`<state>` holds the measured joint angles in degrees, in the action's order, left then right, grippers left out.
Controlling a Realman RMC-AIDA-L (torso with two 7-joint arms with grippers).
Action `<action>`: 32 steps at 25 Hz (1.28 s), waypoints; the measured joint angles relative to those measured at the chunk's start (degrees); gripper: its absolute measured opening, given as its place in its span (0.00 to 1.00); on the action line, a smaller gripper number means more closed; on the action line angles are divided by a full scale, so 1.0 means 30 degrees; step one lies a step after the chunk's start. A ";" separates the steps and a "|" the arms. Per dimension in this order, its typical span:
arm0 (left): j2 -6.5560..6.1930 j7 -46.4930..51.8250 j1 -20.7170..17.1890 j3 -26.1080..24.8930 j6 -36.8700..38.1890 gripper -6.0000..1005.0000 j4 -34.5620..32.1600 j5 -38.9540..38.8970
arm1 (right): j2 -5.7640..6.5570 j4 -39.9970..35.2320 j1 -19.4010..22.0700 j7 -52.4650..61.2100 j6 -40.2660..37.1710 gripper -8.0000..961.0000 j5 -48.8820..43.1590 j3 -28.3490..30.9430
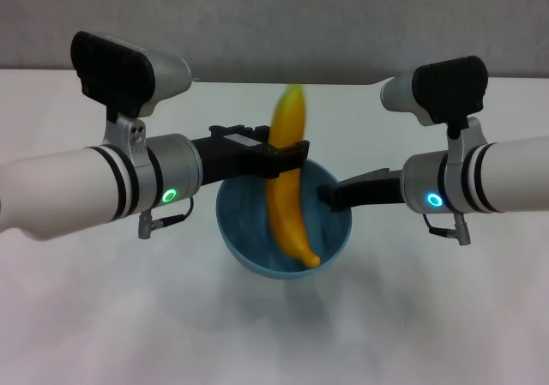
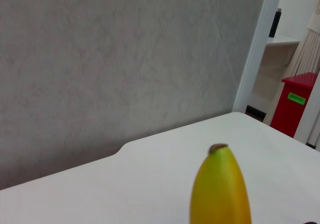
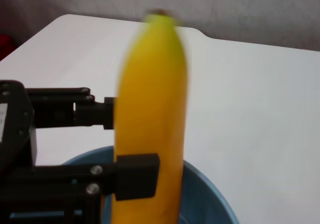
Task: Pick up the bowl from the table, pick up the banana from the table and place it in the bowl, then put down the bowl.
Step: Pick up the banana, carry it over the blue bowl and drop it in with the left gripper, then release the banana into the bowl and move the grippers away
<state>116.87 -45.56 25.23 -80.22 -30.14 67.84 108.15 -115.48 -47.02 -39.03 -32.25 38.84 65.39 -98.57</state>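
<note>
The light-blue bowl (image 1: 244, 226) hangs a little above the white table (image 1: 429, 316), with its shadow beneath it. My right gripper (image 1: 328, 195) is shut on the bowl's right rim. My left gripper (image 1: 283, 158) is opening around the yellow banana (image 1: 287, 188), which stands nearly upright with its lower end inside the bowl and its stem tip up. The left wrist view shows only the banana's upper end (image 2: 220, 194). The right wrist view shows the banana (image 3: 150, 84) between the left gripper's black fingers (image 3: 137, 175), above the bowl (image 3: 205, 199).
A grey wall stands behind the table's far edge. The left wrist view shows the notch in that edge (image 2: 122, 146) and, beyond the table, a red cabinet (image 2: 295, 104) by a doorway.
</note>
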 joint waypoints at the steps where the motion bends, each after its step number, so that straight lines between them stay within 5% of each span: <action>1: 0.0003 -0.0011 0.0000 0.0001 -0.0001 0.57 -0.0019 -0.0004 | 0.0000 0.0000 0.0000 -0.0001 0.0001 0.07 0.0000 0.0001; 10: -0.0103 -0.0100 -0.0038 -0.0944 0.0000 0.80 0.0246 -0.0014 | 0.0033 0.0209 0.0124 0.0000 0.0006 0.07 -0.0027 0.0115; 25: -0.0168 -0.1941 -0.0567 -0.4620 -0.0690 0.83 0.0087 -0.0447 | 0.0087 0.0875 -0.0007 -0.0077 0.0003 0.08 -0.0210 0.0691; 32: -0.0173 -0.4010 -0.0644 -0.6331 0.0622 0.83 -0.1761 -0.0374 | 0.0115 0.1983 -0.1016 -0.0051 0.0110 0.08 -0.0265 0.0776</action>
<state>116.35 -57.59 23.30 -99.21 -28.27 62.56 107.03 -115.14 -41.07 -42.07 -32.40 39.17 64.60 -96.24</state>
